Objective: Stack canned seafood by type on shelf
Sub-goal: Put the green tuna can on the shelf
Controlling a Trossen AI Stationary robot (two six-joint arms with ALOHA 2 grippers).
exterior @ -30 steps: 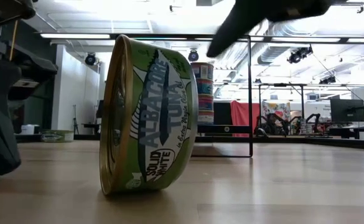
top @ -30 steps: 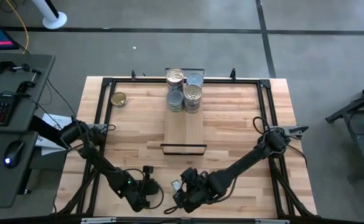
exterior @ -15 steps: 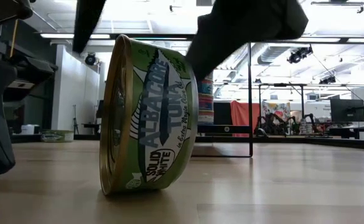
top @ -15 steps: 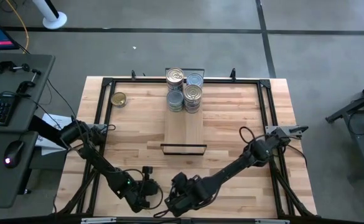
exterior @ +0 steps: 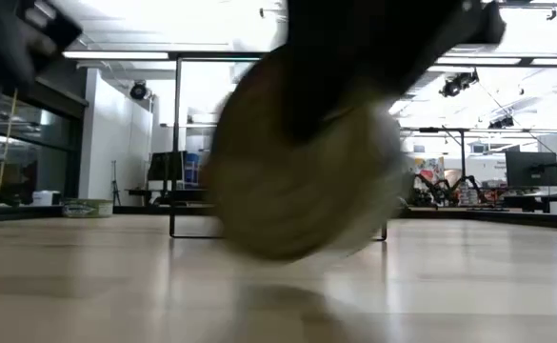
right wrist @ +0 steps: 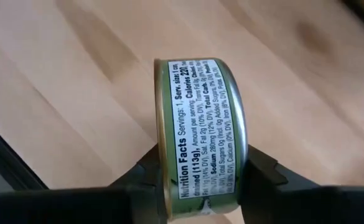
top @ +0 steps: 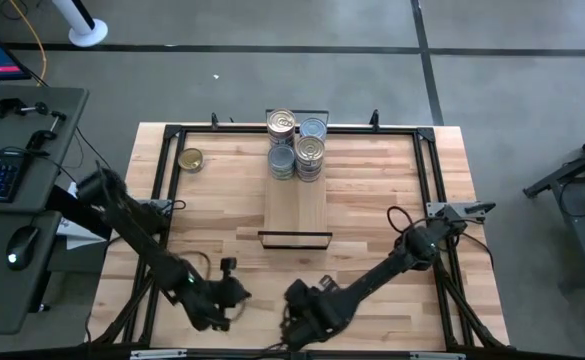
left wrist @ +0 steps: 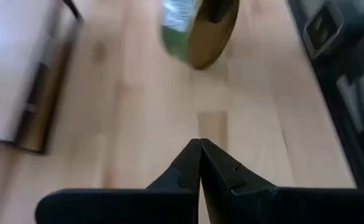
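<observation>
right claw grips a green tin on edge at the near side of the counter.

its fingers now press the tin's two flat faces, where a second ago it stood alone on its rim with the claw wide above it; in the low view the tin is now a blur under the dark arm. the left claw, fingers pressed together with nothing between them, has drawn back from the tin and hangs just beside it over the near left of the counter. the tin is flat and round, with a green label of nutrition text around its side and a gold rim. the shelf lies mid-counter and holds the stacked tins at its far end, gold and silver tops showing. one gold-topped tin sits alone on the far left of the counter.
</observation>
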